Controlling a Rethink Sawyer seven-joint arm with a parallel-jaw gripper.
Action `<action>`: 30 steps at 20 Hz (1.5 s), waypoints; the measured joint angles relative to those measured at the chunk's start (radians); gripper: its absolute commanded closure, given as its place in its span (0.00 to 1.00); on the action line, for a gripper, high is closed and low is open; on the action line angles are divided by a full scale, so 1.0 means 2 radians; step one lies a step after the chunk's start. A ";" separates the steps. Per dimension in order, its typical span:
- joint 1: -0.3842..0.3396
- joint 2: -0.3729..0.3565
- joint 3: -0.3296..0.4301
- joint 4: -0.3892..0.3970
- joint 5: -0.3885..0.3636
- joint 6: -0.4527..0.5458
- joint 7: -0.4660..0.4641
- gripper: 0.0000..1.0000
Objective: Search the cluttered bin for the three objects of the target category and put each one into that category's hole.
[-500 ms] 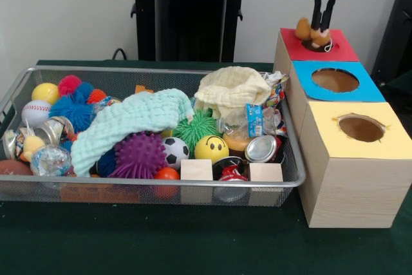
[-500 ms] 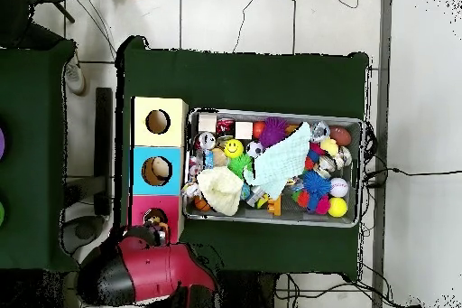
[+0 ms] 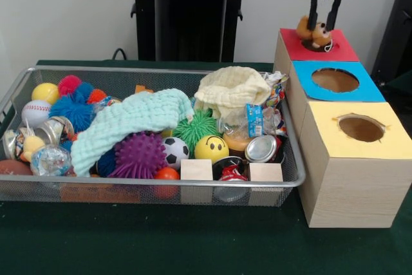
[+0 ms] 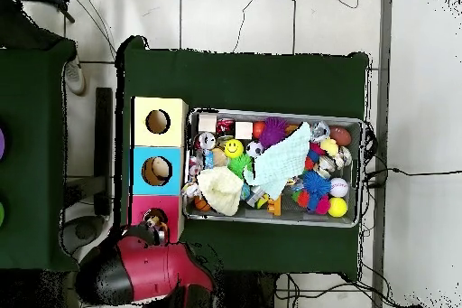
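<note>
The silver wire-mesh bin (image 3: 38, 188) holds several balls, cloths, cans and wooden blocks; it also shows in the overhead view (image 4: 364, 171). My gripper (image 3: 324, 22) hangs over the red-topped box (image 3: 344, 51), fingers spread apart and open. A small brown plush toy (image 3: 313, 31) is between the fingers, at the red box's hole, touching both fingers. In the overhead view the toy (image 4: 152, 225) sits at the red box's hole, next to the red arm head (image 4: 144, 273), which hides the gripper.
A blue-topped box (image 3: 370, 91) and a yellow-topped box (image 3: 394, 143), each with a round hole, stand in a row with the red one, to the right of the bin. A mint cloth (image 3: 129, 120) and a cream cloth (image 3: 232, 91) cover part of the clutter.
The fingers have spread apart. The toy is still between the fingers, at the red box's hole. The bin's contents have not moved.
</note>
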 measured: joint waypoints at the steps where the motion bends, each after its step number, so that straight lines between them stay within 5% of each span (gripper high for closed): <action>1: 0.001 0.001 0.000 0.000 0.000 0.000 0.000 0.00; 21: 0.011 -0.009 -0.017 -0.002 0.003 0.003 0.000 0.00; 30: 0.014 -0.061 -0.018 -0.013 0.018 0.085 0.000 0.00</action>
